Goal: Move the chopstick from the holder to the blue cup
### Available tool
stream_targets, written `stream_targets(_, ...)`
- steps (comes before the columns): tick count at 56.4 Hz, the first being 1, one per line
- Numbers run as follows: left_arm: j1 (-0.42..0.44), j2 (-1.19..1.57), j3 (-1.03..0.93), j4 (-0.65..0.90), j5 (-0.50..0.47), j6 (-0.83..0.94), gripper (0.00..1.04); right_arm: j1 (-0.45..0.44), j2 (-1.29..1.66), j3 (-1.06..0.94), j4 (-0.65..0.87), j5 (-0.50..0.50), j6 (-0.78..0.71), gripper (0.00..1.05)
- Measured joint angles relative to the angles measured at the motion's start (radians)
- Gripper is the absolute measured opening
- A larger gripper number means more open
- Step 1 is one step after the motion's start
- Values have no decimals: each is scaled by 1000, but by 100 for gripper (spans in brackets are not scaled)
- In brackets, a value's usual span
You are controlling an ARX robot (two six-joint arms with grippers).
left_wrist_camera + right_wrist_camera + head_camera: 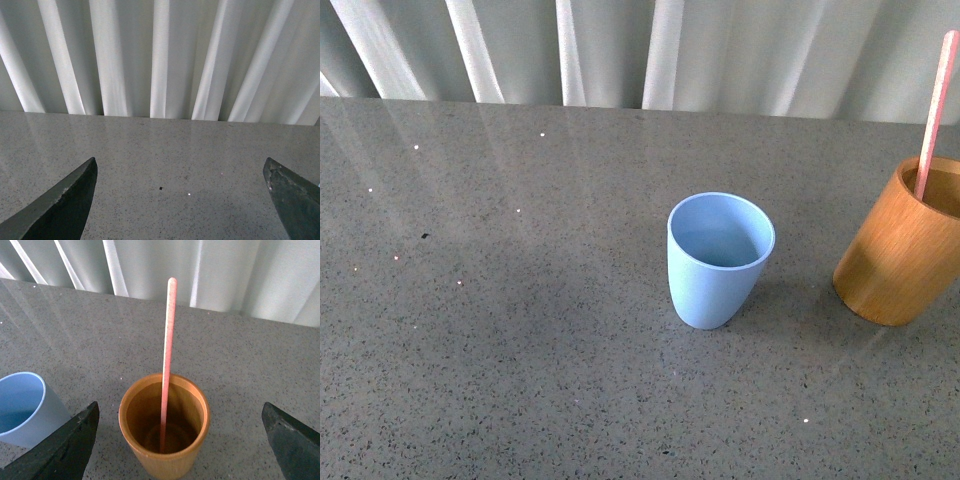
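Note:
A salmon-pink chopstick (935, 105) stands in the orange-brown wooden holder (900, 262) at the right edge of the front view. The light blue cup (718, 258) is upright and empty near the table's middle, left of the holder. In the right wrist view the chopstick (167, 360) rises from the holder (164, 460), which sits between the wide-apart fingers of my open right gripper (180, 426); the blue cup (22, 407) shows beside it. My left gripper (180, 185) is open over bare tabletop, holding nothing. Neither arm shows in the front view.
The grey speckled tabletop (500, 330) stretches left and in front of the cups. White pleated curtains (620, 50) hang behind the table's far edge.

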State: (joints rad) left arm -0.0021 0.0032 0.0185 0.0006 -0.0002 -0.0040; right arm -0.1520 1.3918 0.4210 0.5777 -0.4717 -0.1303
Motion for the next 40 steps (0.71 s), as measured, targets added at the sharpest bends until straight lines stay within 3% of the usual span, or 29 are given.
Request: stream_targets(40, 0, 0, 0, 0, 0, 0, 98, 42, 353, 240, 102, 85, 23, 95)
